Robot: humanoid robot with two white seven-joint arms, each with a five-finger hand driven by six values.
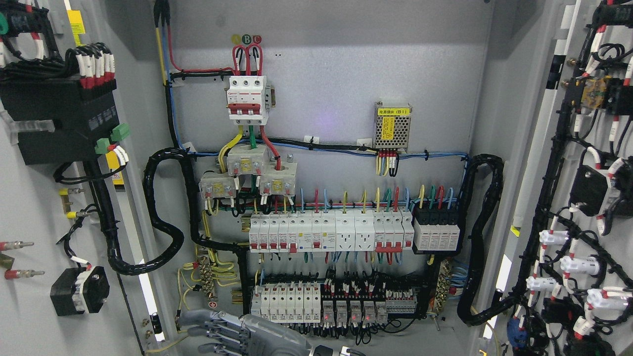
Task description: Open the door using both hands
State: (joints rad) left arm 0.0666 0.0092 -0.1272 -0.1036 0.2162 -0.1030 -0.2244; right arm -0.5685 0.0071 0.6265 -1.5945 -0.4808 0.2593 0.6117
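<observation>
Both doors of the grey electrical cabinet stand swung open. The left door [29, 198] fills the picture's left edge and carries a black box and wiring on its inner face. The right door [544, 148] stands at the right edge with black cable looms and connectors. My right hand [198, 332] shows at the bottom, its wrist leaving the lower edge just right of the middle. Its grey fingers [217, 326] stretch out to the left, low in front of the cabinet's left frame, and hold nothing. No left hand shows.
The cabinet's back panel [346, 74] carries a red-topped main breaker [248, 99], a small power supply [392, 126] and rows of white breakers [326, 232]. Thick black cable conduits [163, 222] loop from the interior to each door. Relays [346, 309] sit just above my hand.
</observation>
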